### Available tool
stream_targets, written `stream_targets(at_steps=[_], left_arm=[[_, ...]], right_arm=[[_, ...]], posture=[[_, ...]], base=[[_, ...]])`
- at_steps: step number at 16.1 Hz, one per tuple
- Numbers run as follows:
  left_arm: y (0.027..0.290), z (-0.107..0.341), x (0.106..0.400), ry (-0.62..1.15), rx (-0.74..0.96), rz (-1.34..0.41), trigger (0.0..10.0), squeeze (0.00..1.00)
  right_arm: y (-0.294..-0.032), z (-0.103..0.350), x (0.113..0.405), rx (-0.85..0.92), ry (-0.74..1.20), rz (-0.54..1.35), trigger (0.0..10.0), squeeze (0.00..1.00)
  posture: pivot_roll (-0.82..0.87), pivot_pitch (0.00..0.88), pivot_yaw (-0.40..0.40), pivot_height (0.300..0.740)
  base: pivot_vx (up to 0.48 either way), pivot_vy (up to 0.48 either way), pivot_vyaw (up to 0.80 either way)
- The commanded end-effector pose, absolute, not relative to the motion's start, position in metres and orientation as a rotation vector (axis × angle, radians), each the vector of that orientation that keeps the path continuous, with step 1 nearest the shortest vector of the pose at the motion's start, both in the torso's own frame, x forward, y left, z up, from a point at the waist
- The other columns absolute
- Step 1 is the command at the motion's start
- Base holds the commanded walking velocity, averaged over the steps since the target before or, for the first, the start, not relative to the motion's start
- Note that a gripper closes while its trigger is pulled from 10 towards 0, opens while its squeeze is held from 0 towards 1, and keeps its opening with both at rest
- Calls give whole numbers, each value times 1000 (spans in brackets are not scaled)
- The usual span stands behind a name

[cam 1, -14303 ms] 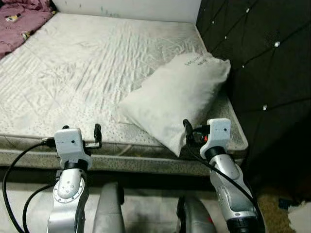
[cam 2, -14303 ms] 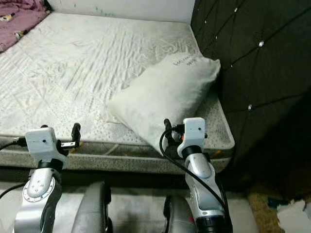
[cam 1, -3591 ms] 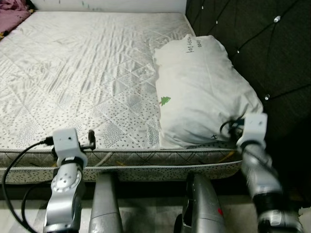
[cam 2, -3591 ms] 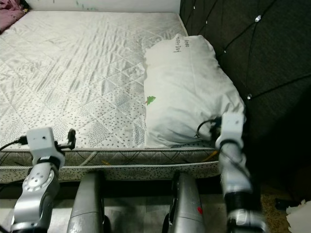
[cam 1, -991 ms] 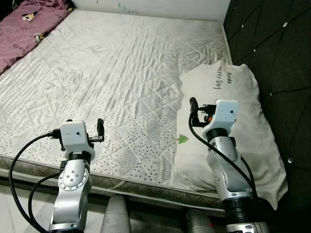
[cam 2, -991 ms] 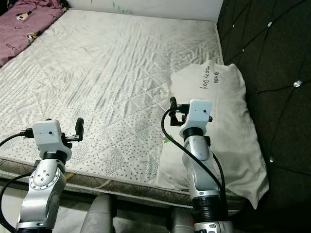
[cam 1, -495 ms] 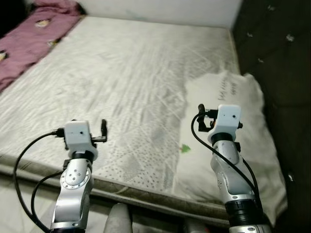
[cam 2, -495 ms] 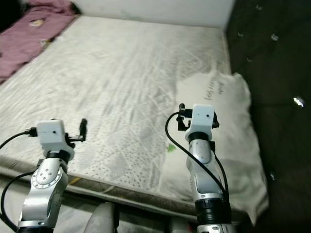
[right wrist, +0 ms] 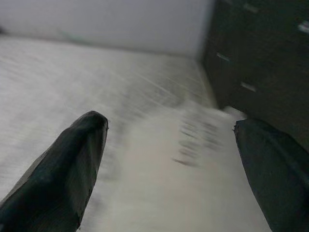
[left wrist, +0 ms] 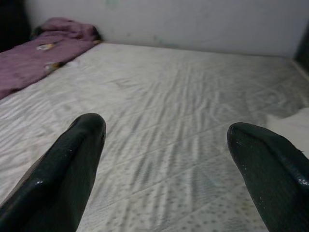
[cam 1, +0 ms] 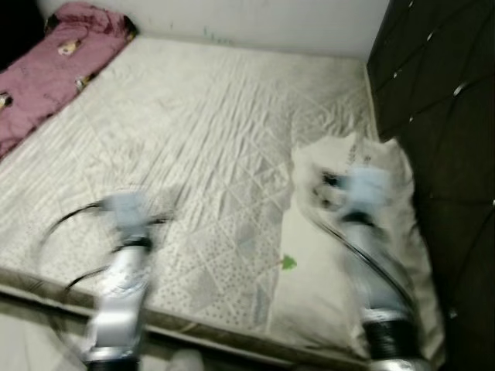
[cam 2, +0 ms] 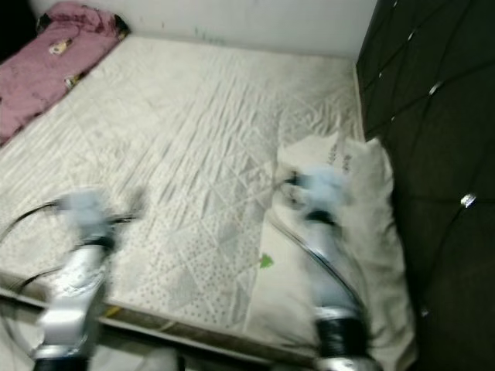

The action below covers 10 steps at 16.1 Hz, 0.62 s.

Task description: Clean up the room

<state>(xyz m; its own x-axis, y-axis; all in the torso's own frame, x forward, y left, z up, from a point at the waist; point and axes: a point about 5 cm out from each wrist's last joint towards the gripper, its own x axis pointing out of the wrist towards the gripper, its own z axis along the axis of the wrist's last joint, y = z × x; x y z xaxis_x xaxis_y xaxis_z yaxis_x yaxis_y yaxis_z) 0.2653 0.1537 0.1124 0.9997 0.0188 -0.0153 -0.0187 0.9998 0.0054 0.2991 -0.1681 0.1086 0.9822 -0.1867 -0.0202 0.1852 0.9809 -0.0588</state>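
left eye view: one pillow (cam 1: 352,255), one mattress (cam 1: 193,154), one blanket (cam 1: 46,69)

A bare quilted mattress (cam 1: 193,147) fills most of the frame, pale under soft indoor light. A dark tufted headboard (cam 1: 441,116) with shiny studs rises along the right edge. A plain light wall (cam 1: 255,23) runs across the top of the frame.

The pillow (cam 2: 352,224) carries dark handwritten-style lettering near its upper end, but blur makes it unreadable. A small green mark sits lower on its cover, shape unclear. No other text can be read.
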Motion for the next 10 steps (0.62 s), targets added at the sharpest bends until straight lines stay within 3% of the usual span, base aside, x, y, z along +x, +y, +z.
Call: stream_targets(at_steps=[1,10], left_arm=[[174,105,259,52,35,80,10000,0],[170,104,263,62,7,53,10000,0]], right_arm=[[-145,118,304,-32,-5,-121,10000,0],[-145,111,305,-18,13,-136,10000,0]], posture=[[65,0,10,740],[68,0,4,740]], base=[[0,0,0],[0,0,0]])
